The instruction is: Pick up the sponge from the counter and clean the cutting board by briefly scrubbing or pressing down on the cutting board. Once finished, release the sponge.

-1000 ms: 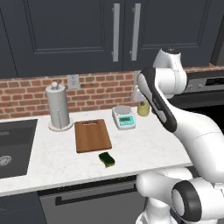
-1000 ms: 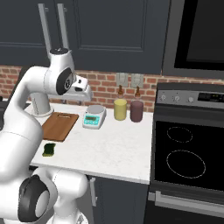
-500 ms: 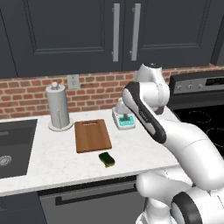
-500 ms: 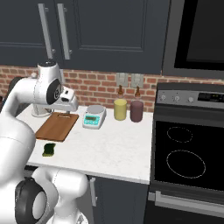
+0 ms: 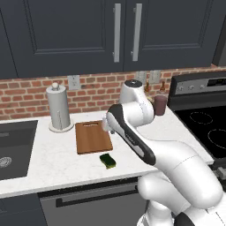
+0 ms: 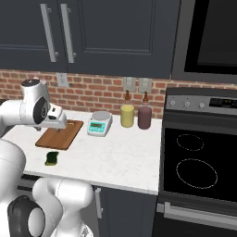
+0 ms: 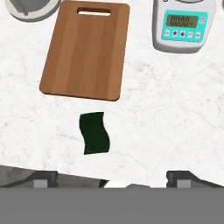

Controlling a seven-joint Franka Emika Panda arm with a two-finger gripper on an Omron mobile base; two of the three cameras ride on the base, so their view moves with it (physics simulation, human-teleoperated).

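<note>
The dark green sponge [image 7: 95, 132] lies on the white counter [image 7: 166, 113] just off the near short edge of the reddish-brown cutting board [image 7: 85, 50]. The board's handle slot points toward the wall. My gripper [image 7: 116, 179] hangs open above the counter and looks straight down, holding nothing. The sponge sits a little ahead and left of the midpoint between the fingertips [image 7: 43, 179]. From the bases, the sponge [image 5: 107, 160] [image 6: 51, 158] rests near the counter's front edge, the board [image 5: 92, 137] [image 6: 60, 134] behind it, and the gripper [image 6: 59, 126] hovers over the counter near the sponge.
A white-teal kitchen scale [image 7: 183, 24] [image 6: 100, 123] stands right of the board. A paper towel holder [image 5: 59, 112] stands at the board's far left, and a sink [image 5: 13, 150] lies further left. A yellow jar [image 6: 127, 115] and a dark jar [image 6: 144, 117] stand by the stove [image 6: 199, 157].
The arm has swung left from above the scale and come down near the board and sponge. Sponge and board have stayed in place.
</note>
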